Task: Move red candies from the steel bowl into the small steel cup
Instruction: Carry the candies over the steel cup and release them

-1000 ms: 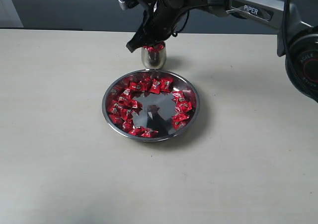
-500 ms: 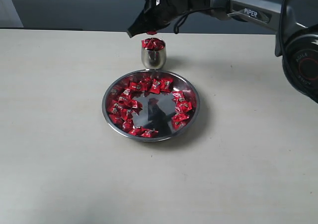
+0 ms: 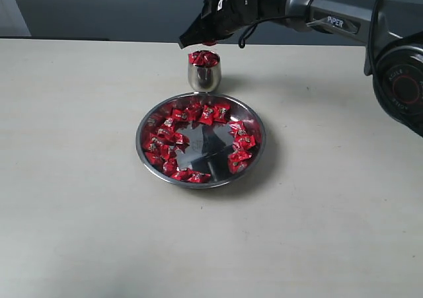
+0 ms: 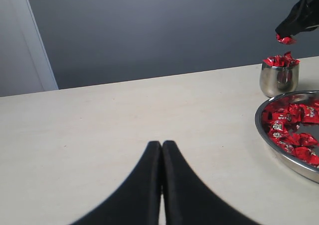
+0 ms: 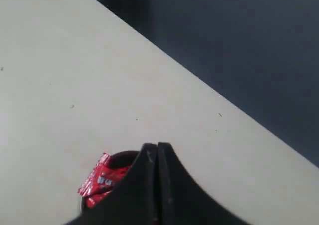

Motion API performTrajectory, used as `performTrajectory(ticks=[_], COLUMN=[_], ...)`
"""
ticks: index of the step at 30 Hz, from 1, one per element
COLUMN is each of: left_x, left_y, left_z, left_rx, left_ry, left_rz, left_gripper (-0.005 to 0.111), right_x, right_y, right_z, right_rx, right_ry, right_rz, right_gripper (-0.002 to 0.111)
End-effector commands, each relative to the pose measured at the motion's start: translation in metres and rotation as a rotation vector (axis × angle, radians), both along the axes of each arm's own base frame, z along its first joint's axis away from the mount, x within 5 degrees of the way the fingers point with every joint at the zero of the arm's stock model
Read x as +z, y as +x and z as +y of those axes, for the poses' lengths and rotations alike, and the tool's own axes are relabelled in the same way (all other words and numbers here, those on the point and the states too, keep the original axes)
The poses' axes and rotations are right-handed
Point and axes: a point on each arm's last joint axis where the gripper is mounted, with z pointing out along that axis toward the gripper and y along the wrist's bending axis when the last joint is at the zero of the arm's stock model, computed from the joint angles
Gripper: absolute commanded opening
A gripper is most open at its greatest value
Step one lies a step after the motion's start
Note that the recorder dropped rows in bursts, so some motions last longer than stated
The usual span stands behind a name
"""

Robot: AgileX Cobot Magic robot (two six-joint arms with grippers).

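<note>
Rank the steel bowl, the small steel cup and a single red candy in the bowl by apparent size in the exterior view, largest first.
1. steel bowl, widest by far.
2. small steel cup, slightly farther back, yet clearly smaller.
3. red candy, smallest.

- We see soft, even light on the tabletop point(image 3: 79, 179); faint shadows fall right of the steel bowl point(image 3: 139, 146).
- Its bare middle mirrors dark shapes; the red candies point(image 3: 173, 131) glint.
- The left hand point(image 4: 161, 150) and right hand point(image 5: 156, 152) blur up close.

Part of steel bowl point(image 4: 259, 123) off-frame.
</note>
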Motion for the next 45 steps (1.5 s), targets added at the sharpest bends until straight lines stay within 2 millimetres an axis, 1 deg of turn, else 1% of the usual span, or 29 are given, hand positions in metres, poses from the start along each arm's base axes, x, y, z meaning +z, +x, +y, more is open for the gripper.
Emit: performTrajectory(ticks=[1, 6, 11, 22, 23, 25, 27, 29, 40, 45], left_x=[0.000, 0.000, 0.000, 0.000, 0.000, 0.000, 0.000, 0.000, 0.000, 0.000], left_y=[0.000, 0.000, 0.000, 0.000, 0.000, 0.000, 0.000, 0.000, 0.000, 0.000], left_z=[-0.001, -0.001, -0.001, -0.001, -0.001, -0.001, -0.001, -0.001, -0.001, -0.001], left_rx=[-0.008, -0.008, -0.008, -0.008, -0.008, -0.008, -0.008, -0.008, -0.008, -0.008], left_ry=[-0.008, -0.008, -0.008, -0.008, -0.008, -0.008, -0.008, -0.008, -0.008, -0.008], left_rz=[-0.008, -0.008, -0.008, -0.008, -0.008, -0.008, -0.008, -0.008, -0.008, -0.008], left_gripper=[0.000, 0.000, 0.000, 0.000, 0.000, 0.000, 0.000, 0.000, 0.000, 0.000], right_x=[-0.006, -0.008, -0.016, -0.017, -0.017, -0.017, -0.017, -0.017, -0.017, -0.012], right_y=[0.003, 0.003, 0.003, 0.001, 0.001, 0.001, 0.001, 0.001, 0.002, 0.003], right_z=[0.000, 0.000, 0.000, 0.001, 0.001, 0.001, 0.001, 0.001, 0.001, 0.001], right_rx=[-0.009, -0.009, -0.010, -0.014, -0.014, -0.014, -0.014, -0.014, -0.014, -0.014], right_ry=[0.021, 0.016, 0.007, 0.014, 0.014, 0.014, 0.014, 0.014, 0.016, 0.026], right_rz=[-0.003, 0.009, 0.039, 0.060, 0.060, 0.060, 0.060, 0.060, 0.057, 0.038], right_gripper=[-0.001, -0.001, -0.001, -0.001, 0.001, 0.007, 0.016, 0.022, 0.023, 0.023])
